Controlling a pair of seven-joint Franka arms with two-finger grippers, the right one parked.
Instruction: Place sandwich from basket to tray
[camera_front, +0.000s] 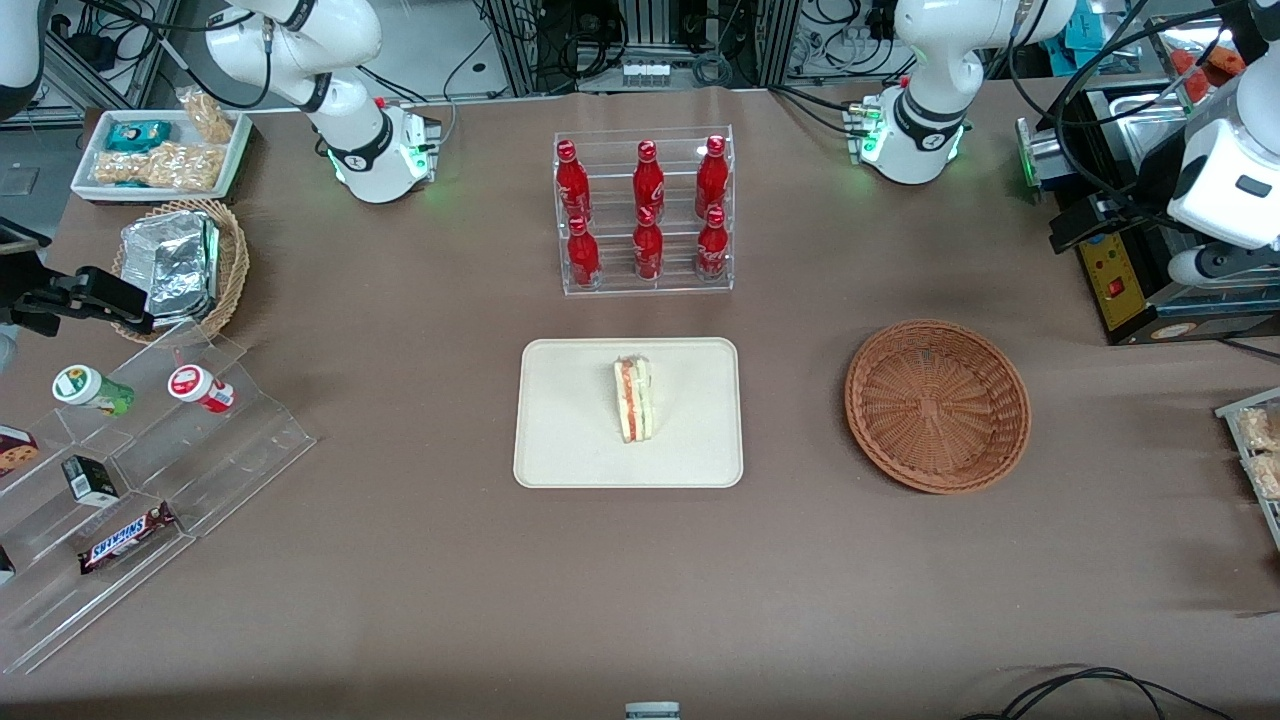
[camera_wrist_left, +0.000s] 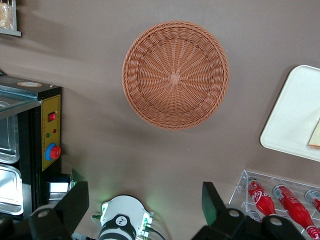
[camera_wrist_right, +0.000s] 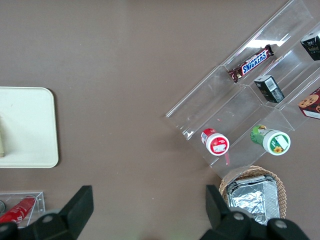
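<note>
Front view: sandwich on the tray, basket bare

Front view shows the sandwich (camera_front: 633, 399) standing on its edge near the middle of the tray (camera_front: 570, 440), its red-orange, yellow and green layers facing up. The tray lies on the brown bench (camera_front: 420, 560), nearer to the front camera than the clear rack of red bottles (camera_front: 646, 212). The basket (camera_front: 937, 404) sits beside the tray toward the working arm's end of the bench, well apart from it, with nothing inside. From the left wrist view the gripper (camera_wrist_left: 145, 200) hangs high above the bench, clear of the basket (camera_wrist_left: 176, 74), its dark fingers (camera_wrist_left: 212, 200) spread wide with nothing between the jaws. A corner of the tray (camera_wrist_left: 295, 115) and a sliver of the sandwich (camera_wrist_left: 315, 137) show in that same view
</note>
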